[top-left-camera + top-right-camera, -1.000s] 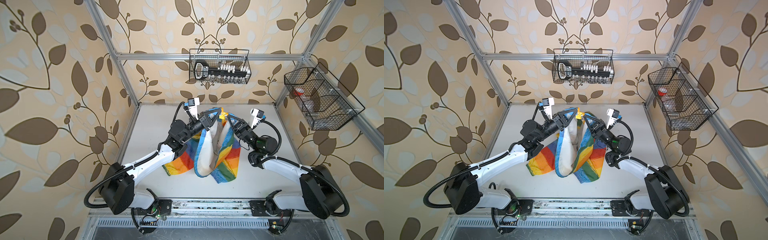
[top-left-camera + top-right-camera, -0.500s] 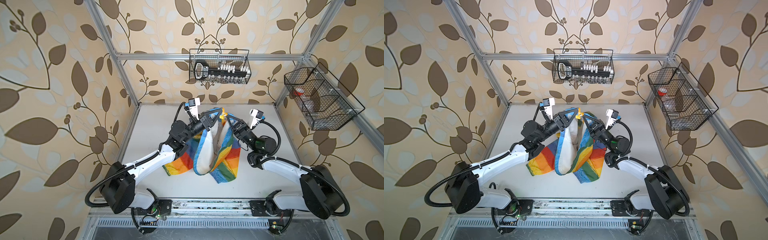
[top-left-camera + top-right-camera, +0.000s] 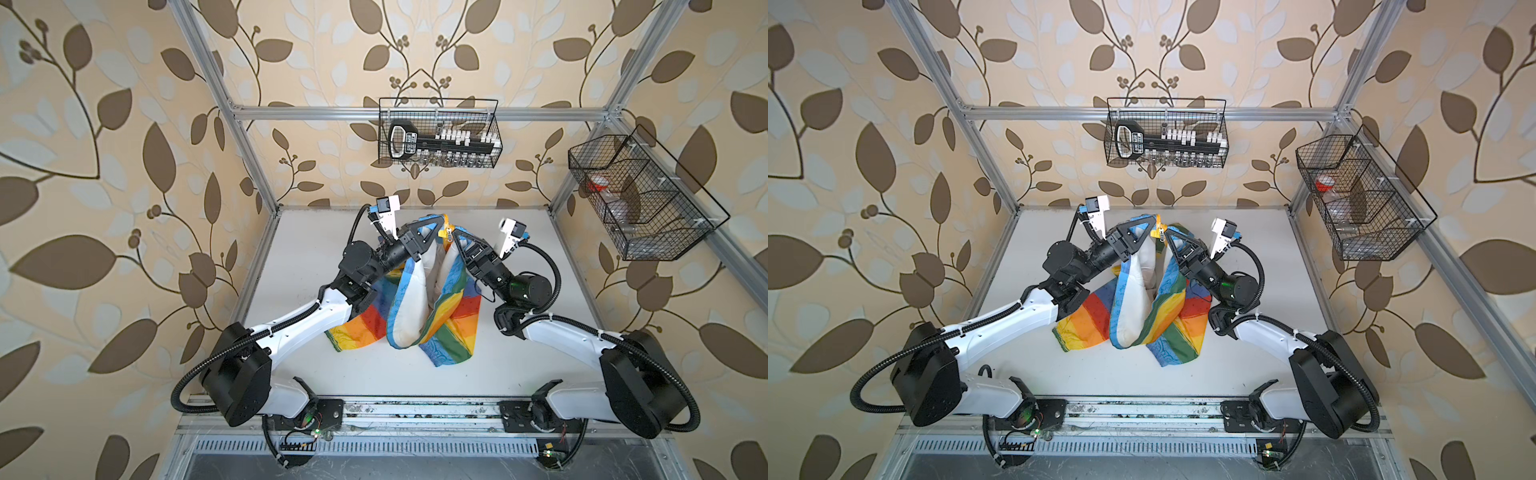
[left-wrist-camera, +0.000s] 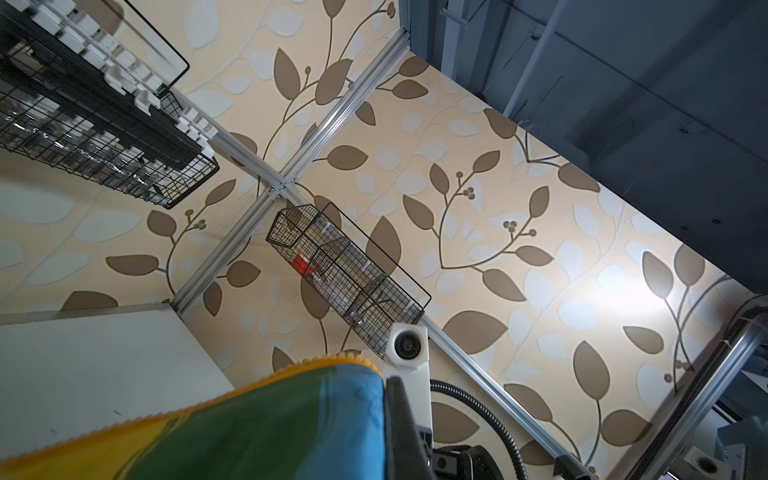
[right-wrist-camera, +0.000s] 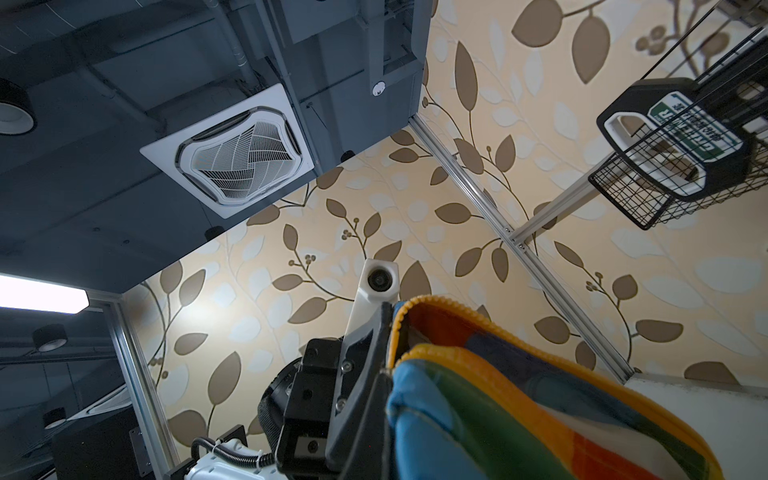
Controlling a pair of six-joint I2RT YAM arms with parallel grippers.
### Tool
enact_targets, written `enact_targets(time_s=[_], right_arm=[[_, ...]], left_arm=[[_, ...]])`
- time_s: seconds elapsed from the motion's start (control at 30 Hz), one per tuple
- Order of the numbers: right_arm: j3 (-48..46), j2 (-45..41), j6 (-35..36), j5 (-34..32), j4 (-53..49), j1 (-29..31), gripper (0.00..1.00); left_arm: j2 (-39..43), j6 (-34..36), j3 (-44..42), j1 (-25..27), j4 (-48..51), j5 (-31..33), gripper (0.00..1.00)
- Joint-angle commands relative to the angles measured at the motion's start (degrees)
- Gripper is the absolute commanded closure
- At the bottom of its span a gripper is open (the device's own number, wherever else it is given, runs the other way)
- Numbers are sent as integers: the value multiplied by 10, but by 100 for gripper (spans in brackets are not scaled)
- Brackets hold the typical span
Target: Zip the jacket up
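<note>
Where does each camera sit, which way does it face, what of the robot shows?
Both top views: overhead at the front, looking down at the table; shows left arm, right arm, with left gripper and right gripper pinching the jacket.
Left wrist: on the left arm, facing up at walls and side basket; shows the right arm's camera.
Right wrist: on the right arm, facing up at ceiling; shows the left arm's camera.
Shared: both wrist views catch the jacket.
</note>
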State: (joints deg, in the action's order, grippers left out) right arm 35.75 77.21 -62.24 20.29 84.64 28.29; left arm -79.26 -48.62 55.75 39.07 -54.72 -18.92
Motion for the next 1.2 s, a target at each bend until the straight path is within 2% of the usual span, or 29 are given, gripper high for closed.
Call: enact_targets(time_s=[0.0, 1.17], right_arm=[[15, -6, 5, -7, 29, 5, 100], [24, -14, 10, -22, 26, 15, 100]], left_arm=[[19, 3, 4, 4, -53, 18, 100], [25, -2, -7, 4, -61, 17, 100]])
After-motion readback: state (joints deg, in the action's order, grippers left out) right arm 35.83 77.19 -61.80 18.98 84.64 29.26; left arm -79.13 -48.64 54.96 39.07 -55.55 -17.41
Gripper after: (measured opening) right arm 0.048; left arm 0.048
